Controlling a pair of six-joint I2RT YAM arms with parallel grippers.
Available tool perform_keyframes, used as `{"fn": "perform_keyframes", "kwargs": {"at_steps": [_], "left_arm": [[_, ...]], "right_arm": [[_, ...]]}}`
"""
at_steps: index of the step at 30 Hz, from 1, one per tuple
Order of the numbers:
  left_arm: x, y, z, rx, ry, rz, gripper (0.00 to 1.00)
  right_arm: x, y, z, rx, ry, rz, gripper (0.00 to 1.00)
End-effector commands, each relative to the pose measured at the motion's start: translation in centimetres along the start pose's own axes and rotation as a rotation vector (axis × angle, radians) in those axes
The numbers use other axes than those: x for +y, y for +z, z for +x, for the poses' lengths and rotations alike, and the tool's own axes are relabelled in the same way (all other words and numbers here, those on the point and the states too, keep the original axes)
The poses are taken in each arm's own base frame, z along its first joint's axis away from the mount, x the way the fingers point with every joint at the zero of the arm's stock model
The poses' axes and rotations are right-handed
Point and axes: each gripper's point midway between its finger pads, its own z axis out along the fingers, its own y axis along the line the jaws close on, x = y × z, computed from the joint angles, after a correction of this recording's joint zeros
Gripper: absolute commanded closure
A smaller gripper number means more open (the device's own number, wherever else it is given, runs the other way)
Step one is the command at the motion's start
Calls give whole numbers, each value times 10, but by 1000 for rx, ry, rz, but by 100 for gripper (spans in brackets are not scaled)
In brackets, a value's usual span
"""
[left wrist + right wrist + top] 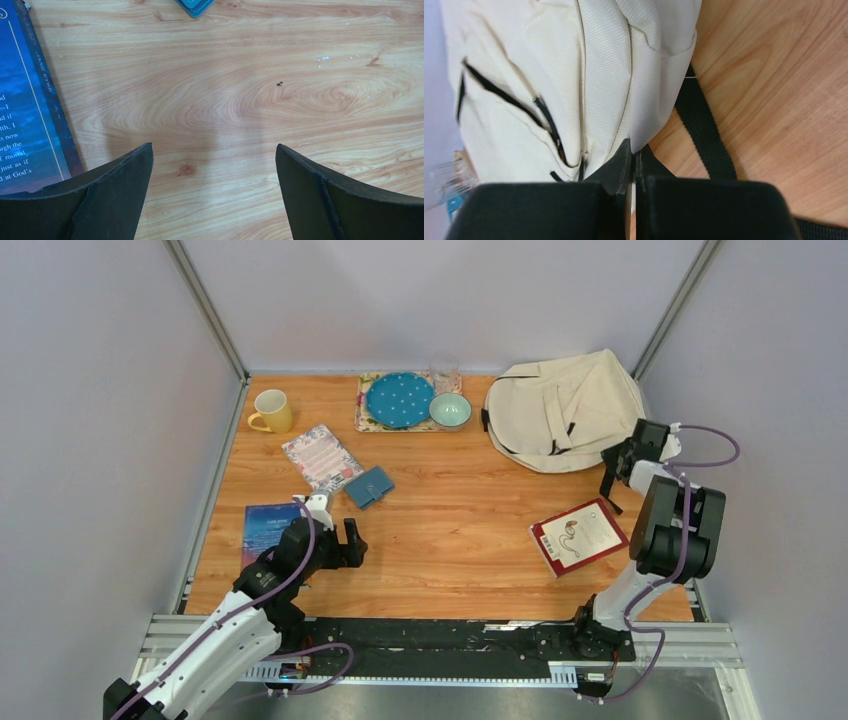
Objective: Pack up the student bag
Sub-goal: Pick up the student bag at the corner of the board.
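My right gripper (635, 155) is pinched together on a fold of cream fabric at the near edge of the student bag (574, 75). A thin sliver of cloth shows between the pads, so I judge this a shallow bite rather than a deep one. The bag lies flat at the far right of the table (250, 100), zipped pocket facing up, with a black strap (704, 130) trailing on the wood just beside my fingers. My left gripper (214, 146) hangs with its jaws wide apart and holding nothing, above bare wood next to the blue book (25, 125), well away from the bag. The step looks like taking hold of the bag to pull it in or open it. To do it well I should draw slowly and low, watching whether the fold slips out. I should also keep the strap from snagging under my fingers. If the cloth only stretches and the bag does not follow, a deeper grip nearer the zipper (555, 137) would serve better.
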Motion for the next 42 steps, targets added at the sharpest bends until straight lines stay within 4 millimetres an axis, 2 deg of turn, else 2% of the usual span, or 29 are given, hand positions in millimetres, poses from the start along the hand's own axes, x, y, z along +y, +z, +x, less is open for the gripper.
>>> {"fn": "perform_keyframes", "kwargs": {"at_steps": [1, 3, 4, 5, 8, 9, 11, 12, 15, 16, 21, 22, 25, 26, 28, 29, 34, 36, 41, 42], "left_arm": [[-14, -5, -21, -58, -27, 51, 1], [-15, -4, -21, -58, -30, 54, 1], [-15, -4, -22, -63, -34, 55, 1], [-17, -5, -23, -64, -37, 61, 1], [-20, -6, -26, -66, -41, 77, 1], [-21, -6, -27, -70, -43, 80, 1], [-24, -7, -31, -79, -48, 89, 1], [-25, -8, -32, -81, -48, 94, 1], [-28, -10, -38, -90, -50, 97, 1], [-29, -12, -42, -101, -51, 101, 1], [-34, -16, -52, -121, -52, 116, 1], [-36, -18, -54, -125, -52, 123, 1], [-41, -20, -58, -131, -56, 146, 1], [-42, -21, -58, -132, -57, 151, 1], [-45, -22, -60, -132, -54, 164, 1], [-46, -23, -61, -134, -54, 166, 1], [-49, -27, -68, -156, -55, 177, 1], [-50, -29, -72, -171, -56, 179, 1], [-54, -33, -85, -209, -70, 191, 1], [-56, -34, -88, -221, -76, 198, 1]], "right_arm": [[55, -44, -44, -99, 5, -202, 100], [75, -70, -58, -119, 4, -278, 100], [76, -78, -62, -116, 8, -281, 100], [92, -99, -75, -152, 2, -329, 100], [91, -125, -83, -156, 3, -319, 100], [97, -144, -90, -182, 1, -349, 100], [101, -165, -89, -187, -7, -380, 100], [104, -184, -90, -211, -16, -411, 100], [111, -212, -87, -226, -25, -478, 100], [116, -228, -87, -236, -36, -510, 100], [131, -275, -82, -224, -95, -598, 100], [134, -290, -82, -235, -108, -619, 100], [139, -310, -77, -223, -129, -664, 100], [143, -326, -77, -234, -145, -695, 100], [145, -339, -73, -225, -155, -716, 100], [149, -357, -74, -249, -166, -745, 100], [161, -398, -59, -197, -144, -880, 100], [165, -410, -38, -98, -135, -953, 100], [159, -425, -8, -50, -63, -1020, 100], [160, -429, 4, -7, -50, -1042, 100]]}}
